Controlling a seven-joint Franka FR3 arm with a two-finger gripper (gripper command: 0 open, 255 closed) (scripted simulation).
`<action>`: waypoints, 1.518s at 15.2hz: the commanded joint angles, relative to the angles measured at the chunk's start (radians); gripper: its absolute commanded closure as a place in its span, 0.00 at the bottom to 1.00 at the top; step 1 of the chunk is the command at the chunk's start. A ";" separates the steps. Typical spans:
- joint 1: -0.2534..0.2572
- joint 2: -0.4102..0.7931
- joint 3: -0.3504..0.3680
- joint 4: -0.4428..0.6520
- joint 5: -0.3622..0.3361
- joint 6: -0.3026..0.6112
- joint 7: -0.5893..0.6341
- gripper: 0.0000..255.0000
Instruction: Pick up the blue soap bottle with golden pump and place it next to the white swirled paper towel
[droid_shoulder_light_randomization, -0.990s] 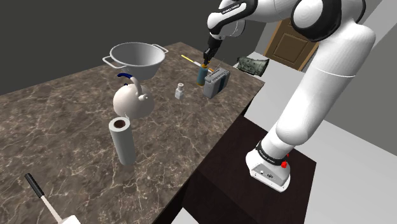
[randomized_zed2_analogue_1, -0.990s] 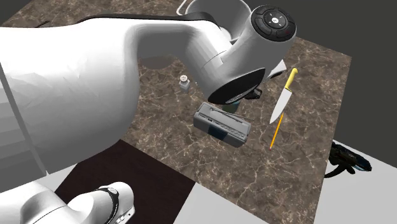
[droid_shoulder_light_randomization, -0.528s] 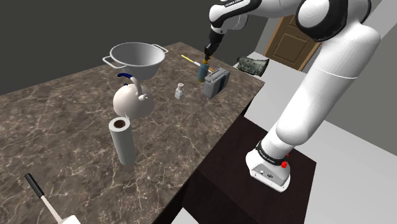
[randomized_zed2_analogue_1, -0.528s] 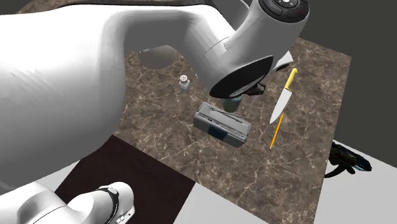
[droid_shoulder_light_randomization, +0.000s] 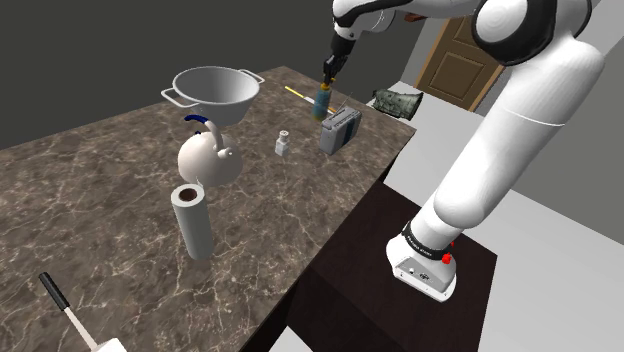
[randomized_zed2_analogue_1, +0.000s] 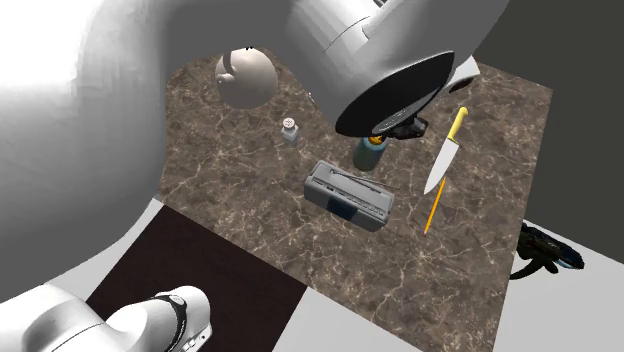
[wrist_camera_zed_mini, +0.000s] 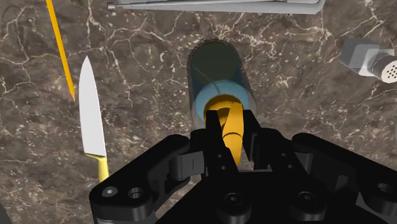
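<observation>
Room: grey walls, with a brown door (droid_shoulder_light_randomization: 455, 62) behind the arm.
Countertop: a dark veined stone countertop (droid_shoulder_light_randomization: 100, 190) carries everything.
Arm: the white arm (droid_shoulder_light_randomization: 520, 130) reaches from its stand to the far end of the counter.
Colander: the grey colander (droid_shoulder_light_randomization: 215, 92) sits at the back, with a white kettle (droid_shoulder_light_randomization: 208, 158) just in front of it.
Paper towel: the pale paper towel (droid_shoulder_light_randomization: 192, 220) stands upright toward the near end, well apart from the bottle.
Grey case: the grey case (randomized_zed2_analogue_1: 348, 196) lies just beside the spot where the bottle stood.
Soap bottle: the soap bottle (droid_shoulder_light_randomization: 322, 98), bluish with a golden pump, hangs upright under the hand. Over the last second it has risen off the stone and now hangs a little above it.
Gripper: the gripper (wrist_camera_zed_mini: 231, 130) is narrowed onto the golden pump, and a finger (wrist_camera_zed_mini: 213, 137) presses each side of it.
Knife: the yellow-handled knife (randomized_zed2_analogue_1: 443, 155) and a yellow stick (randomized_zed2_analogue_1: 433, 210) lie beyond the bottle.
Shaker: the small shaker (droid_shoulder_light_randomization: 283, 144) stands between the bottle and the kettle.
Meaning: the pick-up looks done and the grip seems to hold. What remains is the carry past the shaker and kettle, then setting the bottle down beside the roll.
</observation>
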 joint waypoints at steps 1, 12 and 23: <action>0.000 -0.011 -0.001 0.017 -0.005 -0.028 0.003 1.00; 0.000 -0.032 -0.002 0.140 -0.020 -0.170 0.019 1.00; -0.003 -0.026 -0.004 0.296 -0.021 -0.320 0.027 1.00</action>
